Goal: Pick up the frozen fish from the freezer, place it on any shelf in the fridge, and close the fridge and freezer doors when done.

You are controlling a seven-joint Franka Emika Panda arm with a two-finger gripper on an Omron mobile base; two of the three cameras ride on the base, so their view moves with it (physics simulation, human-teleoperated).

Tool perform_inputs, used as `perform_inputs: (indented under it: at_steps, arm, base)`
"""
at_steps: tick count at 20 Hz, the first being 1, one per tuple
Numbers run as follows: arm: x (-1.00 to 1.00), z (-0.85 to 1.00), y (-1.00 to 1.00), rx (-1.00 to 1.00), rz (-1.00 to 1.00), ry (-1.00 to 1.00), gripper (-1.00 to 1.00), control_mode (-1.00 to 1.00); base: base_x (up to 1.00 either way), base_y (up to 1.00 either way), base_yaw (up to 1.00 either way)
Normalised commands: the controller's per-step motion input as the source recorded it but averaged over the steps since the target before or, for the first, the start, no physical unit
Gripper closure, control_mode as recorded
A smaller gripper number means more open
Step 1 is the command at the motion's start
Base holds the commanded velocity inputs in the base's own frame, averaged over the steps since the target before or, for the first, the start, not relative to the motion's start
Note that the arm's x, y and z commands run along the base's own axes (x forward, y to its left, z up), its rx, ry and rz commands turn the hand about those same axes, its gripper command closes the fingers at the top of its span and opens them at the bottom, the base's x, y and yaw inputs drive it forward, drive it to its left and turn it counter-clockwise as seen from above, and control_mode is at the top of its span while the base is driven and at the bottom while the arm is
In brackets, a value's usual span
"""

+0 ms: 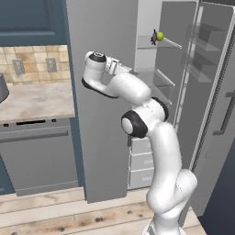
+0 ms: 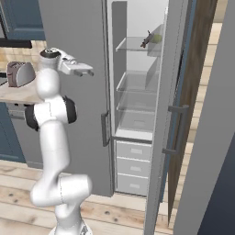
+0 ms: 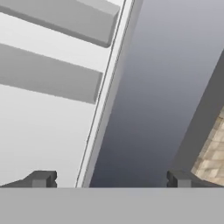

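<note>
The small dark frozen fish (image 2: pixel 146 40) is seen lying on the uppermost clear glass shelf (image 2: pixel 133 45) inside the tall grey fridge compartment, beside a small round yellow-green fruit (image 2: pixel 157 38); in the left base view the same fish (image 1: pixel 153 36) is seen at the front edge of that shelf, next to the fruit (image 1: pixel 160 36). Since the fish already rests on a fridge shelf, the placing step is judged to be done, and the doors are judged to be what remains. The two-finger gripper (image 2: pixel 84 72) is held out level at about the height of the second shelf, in front of the closed grey left-hand panel (image 2: pixel 78 114), well apart from the fish; its jaws are spread and nothing is held between them, as the widely separated dark fingertips (image 3: pixel 40 178) in the hand view confirm. The tall grey fridge door (image 2: pixel 160 137) stands swung wide open to the right, its dark bar handle (image 2: pixel 176 128) facing outward. The white freezer drawers (image 2: pixel 133 167) below the shelves are seen pushed in. The empty, released claw is judged suited to pushing a door shut.
</note>
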Motion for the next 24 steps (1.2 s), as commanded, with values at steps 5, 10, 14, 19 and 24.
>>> perform_inputs:
  at_steps: [5,10,14,19,24]
  arm:
    - [-1.0,-0.4,0.02,0.04,0.0,0.0,-1.0,-1.0]
    - [-1.0,-0.51,0.04,0.03,0.0,0.0,-1.0,-1.0]
    - [-1.0,-0.41,0.01,0.06,0.0,0.0,-1.0,-1.0]
    - [-1.0,-0.08,-0.04,0.13,0.04,0.0,-1.0,-1.0]
    - [-1.0,0.1,-0.48,0.22,0.12,-0.05,-1.0,-1.0]
  base:
    - [0.0,0.0,0.0]
    - [0.0,0.0,0.0]
    - [0.0,0.0,0.0]
    - [0.0,0.0,0.0]
    - [0.0,0.0,0.0]
